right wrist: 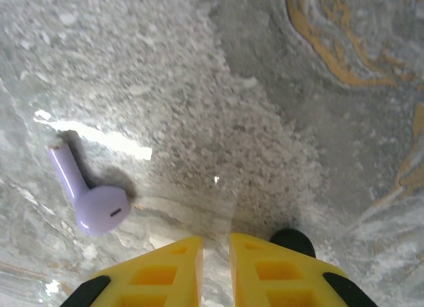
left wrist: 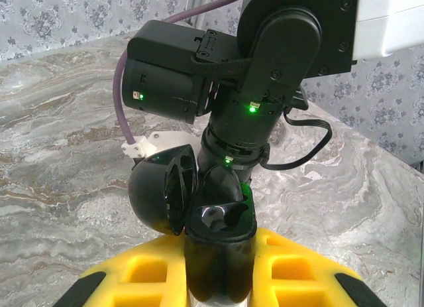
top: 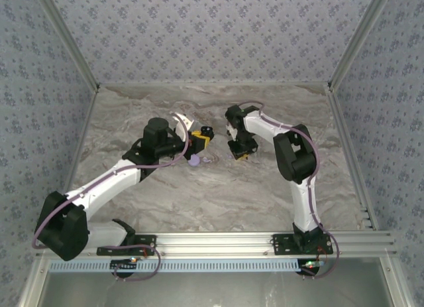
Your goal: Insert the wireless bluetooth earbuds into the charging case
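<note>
Clamping a glossy black object (left wrist: 218, 221) between its yellow pads, the left gripper (left wrist: 218, 248) is mostly closed; what the object is cannot be told. The left arm (top: 112, 178) stretches from the near-left corner toward the middle of the marble table (top: 199, 207), its wrist aimed right at the right arm (left wrist: 278, 55). The right gripper (right wrist: 216, 244) points down at the table, its jaws nearly together with a thin slit and nothing in it. A lavender earbud (right wrist: 93, 201) lies on its side to their left, apart. The lavender charging case (top: 195, 161) sits just near of the left gripper.
</note>
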You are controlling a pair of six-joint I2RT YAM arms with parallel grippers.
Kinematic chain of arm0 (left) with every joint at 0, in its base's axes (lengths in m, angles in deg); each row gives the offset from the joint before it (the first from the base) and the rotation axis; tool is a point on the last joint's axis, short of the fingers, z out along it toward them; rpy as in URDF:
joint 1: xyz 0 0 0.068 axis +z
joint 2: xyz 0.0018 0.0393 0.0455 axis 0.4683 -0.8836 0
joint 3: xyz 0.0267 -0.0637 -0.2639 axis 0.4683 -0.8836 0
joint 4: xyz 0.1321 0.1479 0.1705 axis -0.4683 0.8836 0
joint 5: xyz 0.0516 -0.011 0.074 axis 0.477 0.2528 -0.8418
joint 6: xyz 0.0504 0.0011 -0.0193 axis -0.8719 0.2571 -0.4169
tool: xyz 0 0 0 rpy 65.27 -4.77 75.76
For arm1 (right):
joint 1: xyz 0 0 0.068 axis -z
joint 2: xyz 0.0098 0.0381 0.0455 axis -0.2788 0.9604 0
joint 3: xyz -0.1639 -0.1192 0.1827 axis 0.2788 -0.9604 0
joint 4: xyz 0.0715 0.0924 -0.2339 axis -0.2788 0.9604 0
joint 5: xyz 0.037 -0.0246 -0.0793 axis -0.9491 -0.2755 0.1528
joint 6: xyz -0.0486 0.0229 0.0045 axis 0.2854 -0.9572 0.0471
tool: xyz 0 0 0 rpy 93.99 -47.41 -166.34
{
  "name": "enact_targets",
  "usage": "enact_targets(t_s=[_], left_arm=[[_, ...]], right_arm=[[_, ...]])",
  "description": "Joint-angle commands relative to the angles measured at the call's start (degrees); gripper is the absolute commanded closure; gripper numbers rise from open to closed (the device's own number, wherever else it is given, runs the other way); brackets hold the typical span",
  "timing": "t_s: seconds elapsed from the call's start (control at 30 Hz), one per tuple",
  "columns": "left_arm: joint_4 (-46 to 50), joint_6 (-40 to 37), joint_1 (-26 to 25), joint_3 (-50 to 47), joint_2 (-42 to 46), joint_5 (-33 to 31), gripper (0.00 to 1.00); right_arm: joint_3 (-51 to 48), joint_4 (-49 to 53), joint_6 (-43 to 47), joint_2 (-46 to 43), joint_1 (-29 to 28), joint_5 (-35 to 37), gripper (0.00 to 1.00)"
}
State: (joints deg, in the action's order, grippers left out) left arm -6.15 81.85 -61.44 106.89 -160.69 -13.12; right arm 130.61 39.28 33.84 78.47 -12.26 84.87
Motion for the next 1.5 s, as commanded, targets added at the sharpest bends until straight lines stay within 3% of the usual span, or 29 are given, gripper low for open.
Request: enact_targets(t_s=[0.0,0.37,0.63,0.97,1.13,1.47], left_arm=[[0.00,-0.78,-0.19,1.13,1.72,0.66,0.82],[1.11,-1.97,-0.22,2.13,1.65,0.39,0.82],[0.93,-2.08,-0.27,2.13,1.48,0.40,0.82],[0.49,-1.85,-0.30,2.04,1.34,0.57,0.83],[0.31,-1.83,-0.22,1.93,1.21,0.68,0.83],[0.14,-1.82,-0.23,1.83,0.95,0.84,0.82]], right_arm=[[-1.11,2.52,0.63,-3.13,-0.26,2.43,0.79],[-0.95,-0.41,-1.85,-9.20,0.26,-2.89,0.71],[0.26,0.18,-13.91,-6.60,2.24,0.66,0.61],[-2.45,-4.89,-22.49,-5.31,2.84,-3.27,0.61],[-0.58,-2.50,-25.70,-3.17,2.87,-0.26,0.65],[-1.17,-2.16,-27.46,-2.47,2.15,2.28,0.62]])
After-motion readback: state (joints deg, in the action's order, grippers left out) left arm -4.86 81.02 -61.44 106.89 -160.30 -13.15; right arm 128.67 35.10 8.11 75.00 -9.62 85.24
